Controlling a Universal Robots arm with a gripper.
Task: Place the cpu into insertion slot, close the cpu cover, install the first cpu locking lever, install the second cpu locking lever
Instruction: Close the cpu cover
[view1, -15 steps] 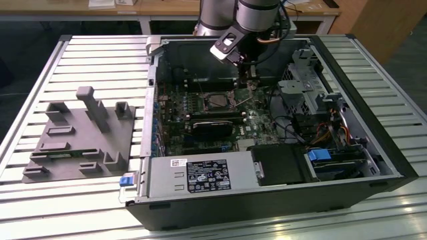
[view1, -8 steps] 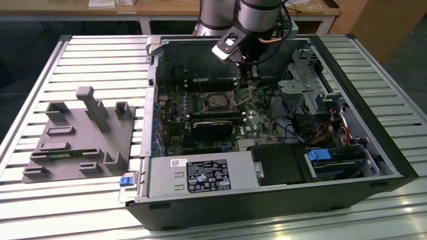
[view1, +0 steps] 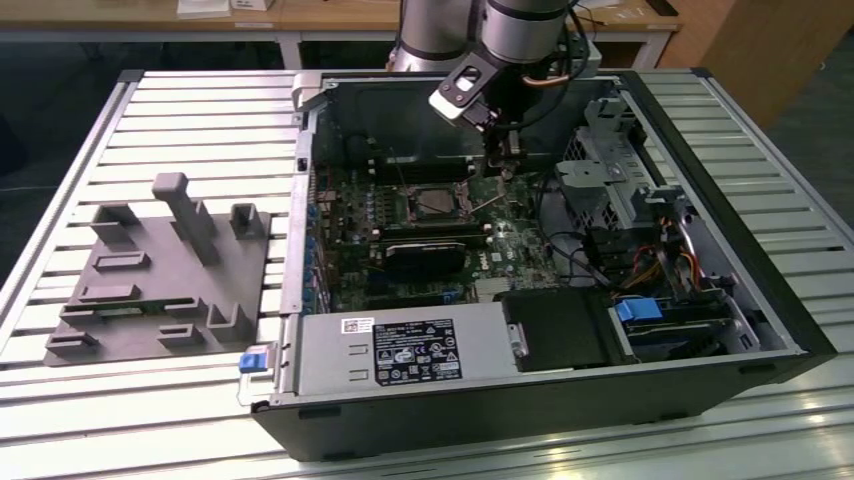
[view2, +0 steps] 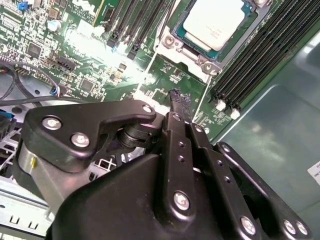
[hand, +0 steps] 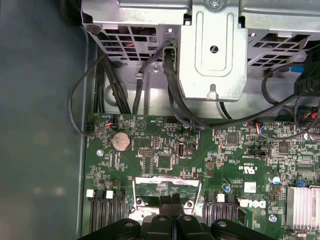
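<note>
With its fingers (hand: 166, 205) pressed together on nothing, the gripper (view2: 178, 97) is hovering just beside the insertion slot (view2: 169, 42), where the cpu (view2: 214, 21) is lying flat, a light, stiff, fragile chip that is probably calling for a gentle hold by its opposite edges, never its contacts.

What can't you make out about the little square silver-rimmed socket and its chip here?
Exterior view: the small square silver-rimmed insertion slot is too small to show whether its levers are latched.
Second wrist view: the pale silver-grey square cpu is cut off by the picture's edge.
First wrist view: the black gripper covers most of the slot, hiding the chip.
</note>
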